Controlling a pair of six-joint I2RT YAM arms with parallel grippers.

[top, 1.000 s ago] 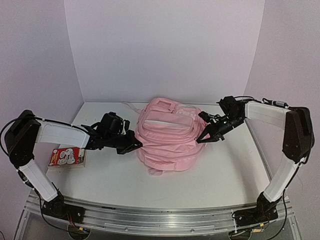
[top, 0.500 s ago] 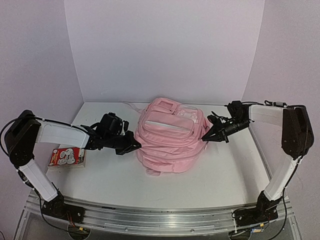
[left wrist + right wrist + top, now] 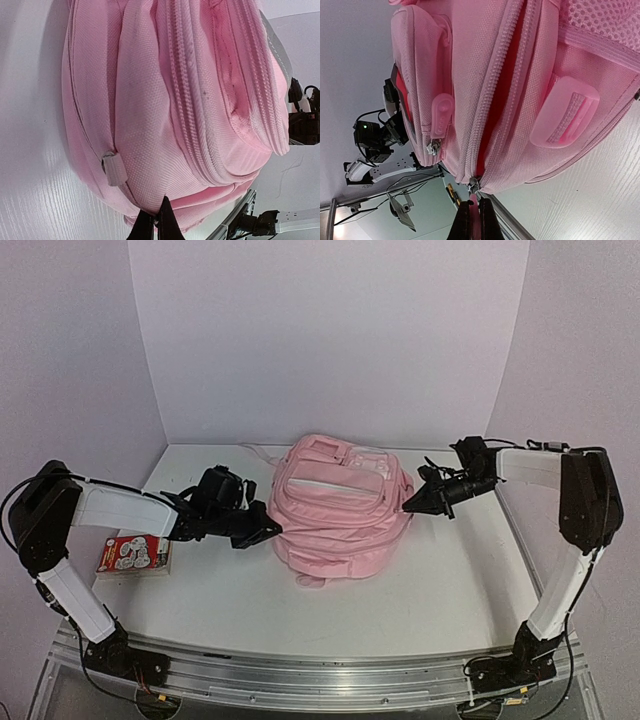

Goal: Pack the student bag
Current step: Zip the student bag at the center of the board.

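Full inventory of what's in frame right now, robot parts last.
student bag: 1, light pink, middle of the table, main zip partly open
packet: 1, red and white, flat on the table's left side, apart from the bag
table: 1, white, under everything
left arm: 1, white and black, left side
right arm: 1, white and black, right side
left gripper: 1, black, shut, at the bag's left edge
right gripper: 1, black, shut, by a zip slider

The student bag (image 3: 150,100) overruns both wrist cameras' frames. The left gripper (image 3: 155,227), cropped at the bottom edge, meets the fabric; whether it pinches any is unclear. The right gripper (image 3: 474,222) nips a pink strip of the bag, its end hidden. A red packet (image 3: 133,554) sits partly behind the left arm (image 3: 120,508), print unreadable.
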